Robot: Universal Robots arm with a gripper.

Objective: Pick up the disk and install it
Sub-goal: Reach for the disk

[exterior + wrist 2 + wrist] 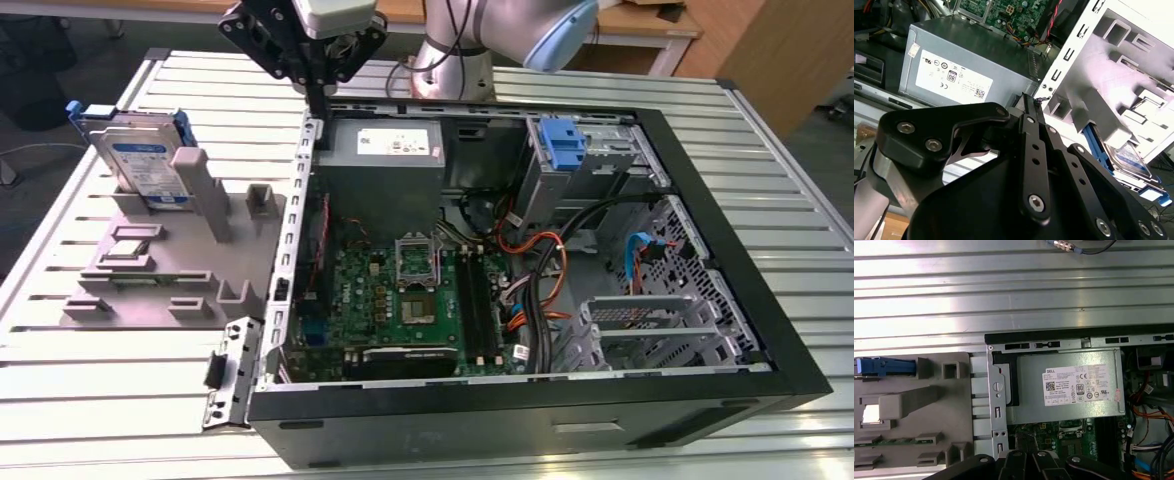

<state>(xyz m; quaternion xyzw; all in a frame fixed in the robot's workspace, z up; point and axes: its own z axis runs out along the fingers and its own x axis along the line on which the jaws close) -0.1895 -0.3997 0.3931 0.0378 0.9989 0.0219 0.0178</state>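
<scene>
Ribbed aluminium table, with an open black tower case lying flat on it, green motherboard facing up. Next to the case, on the exterior view's left, there's a matte grey plastic fixture full of blocky slots and posts. The disk stands upright on its edge in that fixture, near the table's back corner on that same side. It's a flat silver slab with a white-and-blue label and a blue plastic frame. In the first wrist view it's edge-on, so just a blue strip. The second wrist view catches its label side behind a grey post.

The gripper is all black linkage bars with shiny bolt heads. It hangs over the case's back corner, right by the perforated steel panel and the boxy grey power supply. Its fingers are pressed together into one thin blade with nothing between them, well apart from the disk.
</scene>
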